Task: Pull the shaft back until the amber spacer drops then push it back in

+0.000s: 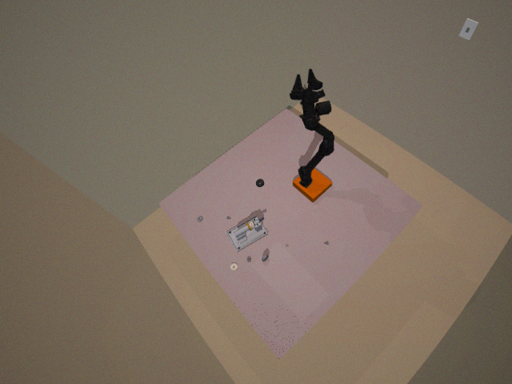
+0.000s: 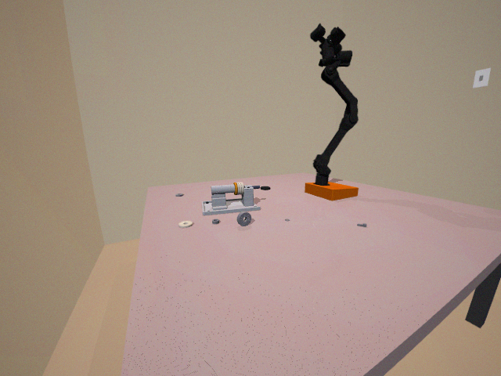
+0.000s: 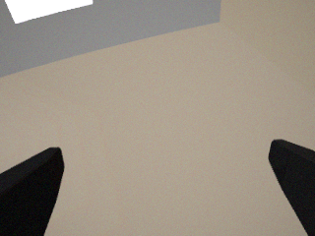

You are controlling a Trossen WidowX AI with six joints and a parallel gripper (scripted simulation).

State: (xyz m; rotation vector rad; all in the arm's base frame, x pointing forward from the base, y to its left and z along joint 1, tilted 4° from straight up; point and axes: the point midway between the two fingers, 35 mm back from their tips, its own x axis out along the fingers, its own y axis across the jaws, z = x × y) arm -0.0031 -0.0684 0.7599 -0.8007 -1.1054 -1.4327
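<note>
The grey housing stands on the grey base plate. The amber spacer sits at the housing's right end on the shaft line, with cream spacers beside it, then a grey upright post. The dark end of the shaft sticks out past the post. The shaft inside the spacers and housing is hidden. My gripper is open and empty, high up and far from the assembly. The wrist view shows only walls or ceiling surfaces between the fingers.
A black ring lies beyond the assembly. A cream ring, a small grey nut and an upright grey washer are in front. A small screw lies right. The arm stands on an orange base.
</note>
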